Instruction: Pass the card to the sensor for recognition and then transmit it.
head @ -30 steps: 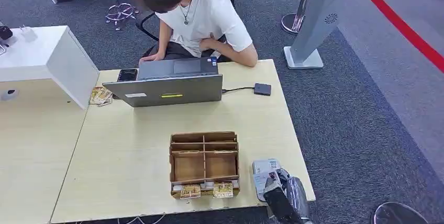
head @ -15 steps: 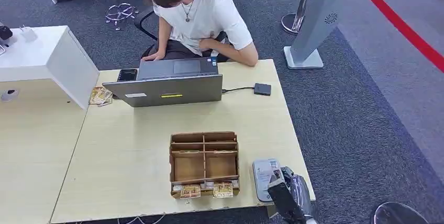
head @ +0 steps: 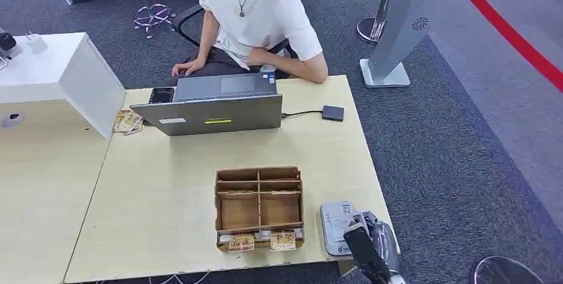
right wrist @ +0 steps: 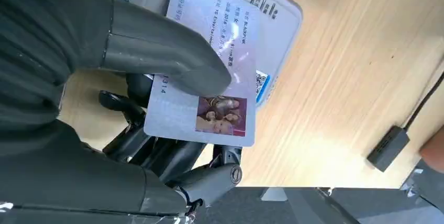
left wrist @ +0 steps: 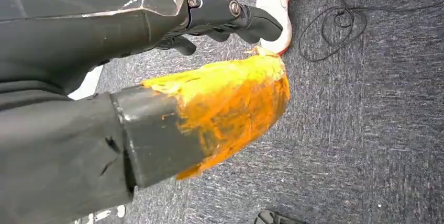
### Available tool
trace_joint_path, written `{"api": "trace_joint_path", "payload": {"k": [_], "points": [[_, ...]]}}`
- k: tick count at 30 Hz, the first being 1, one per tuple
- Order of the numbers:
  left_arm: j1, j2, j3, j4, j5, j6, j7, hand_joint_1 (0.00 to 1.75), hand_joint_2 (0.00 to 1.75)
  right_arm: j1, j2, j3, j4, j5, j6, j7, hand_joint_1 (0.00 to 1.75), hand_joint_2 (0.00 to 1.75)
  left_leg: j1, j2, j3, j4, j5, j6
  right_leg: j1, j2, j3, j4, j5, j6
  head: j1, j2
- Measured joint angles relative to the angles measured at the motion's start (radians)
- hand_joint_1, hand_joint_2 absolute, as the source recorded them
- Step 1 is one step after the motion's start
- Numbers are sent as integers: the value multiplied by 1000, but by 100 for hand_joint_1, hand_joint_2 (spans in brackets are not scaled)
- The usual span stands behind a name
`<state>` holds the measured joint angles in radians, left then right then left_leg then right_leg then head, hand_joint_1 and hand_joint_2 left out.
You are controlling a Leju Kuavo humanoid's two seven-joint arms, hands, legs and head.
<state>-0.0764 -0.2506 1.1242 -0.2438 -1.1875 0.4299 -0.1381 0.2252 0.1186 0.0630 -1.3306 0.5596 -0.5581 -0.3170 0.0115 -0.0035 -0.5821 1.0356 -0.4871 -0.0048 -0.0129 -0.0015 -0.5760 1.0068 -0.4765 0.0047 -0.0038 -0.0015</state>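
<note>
I have the card (right wrist: 201, 90) pinched in my right hand (right wrist: 131, 93), thumb pressed across its printed face and my darker fingers curled beneath it, so it lies flat and face-up instead of dangling. It sits just above the sensor (right wrist: 262, 20), the pale rounded reader at the near right corner of the surface (head: 166, 198), with part of the card overlapping the reader's top; I cannot tell from here whether the two touch. From the head view my right hand (head: 364, 244) hovers at the reader's (head: 335, 221) near edge, which lies just to the right of the cardboard organiser (head: 259, 208) with its open compartments. Keeping the card flat and parallel to the reader is, I judge, what lets it be read, so I take this to be the recognition step, with the handing-on not yet done. A person (head: 259, 12) sits at the far side behind a laptop (head: 212, 111), likely the one to receive it. My left hand (left wrist: 220, 103) hangs at my side over the grey carpet, its fingers apart and nothing held, with an orange-covered thumb.
</note>
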Motion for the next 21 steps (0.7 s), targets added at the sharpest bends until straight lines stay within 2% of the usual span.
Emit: {"api": "trace_joint_path", "payload": {"k": [21], "points": [[0,-1,4,0,0,0,-9,0,0,-45,43,-81,84,99,-7,-19,175,175,0,0,1,0,0,0,0,0,1,0,0,0,0,0]]}}
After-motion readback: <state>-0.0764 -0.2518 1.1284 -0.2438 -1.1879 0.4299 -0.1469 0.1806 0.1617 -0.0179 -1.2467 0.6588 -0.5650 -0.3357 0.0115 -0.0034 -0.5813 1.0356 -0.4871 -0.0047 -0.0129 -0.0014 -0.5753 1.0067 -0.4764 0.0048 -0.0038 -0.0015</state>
